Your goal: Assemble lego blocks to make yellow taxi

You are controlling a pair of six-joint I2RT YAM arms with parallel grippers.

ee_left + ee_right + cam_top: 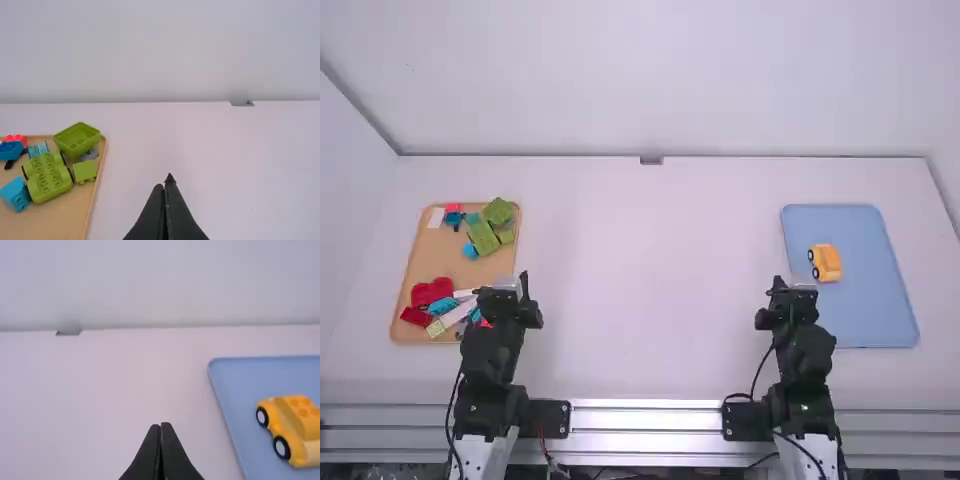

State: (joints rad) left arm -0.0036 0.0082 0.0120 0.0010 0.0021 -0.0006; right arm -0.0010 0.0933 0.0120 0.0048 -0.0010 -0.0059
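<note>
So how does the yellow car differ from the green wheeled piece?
The yellow car sits on the blue tray; the green wheeled piece lies on the tan tray. The yellow car is built up higher; the green wheeled piece is low and flat. Both have studs and black tires.

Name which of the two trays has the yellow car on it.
The blue tray, at the right in the high view, with the yellow car on it. The tan tray, at the left, holds green, red and blue blocks instead.
</note>
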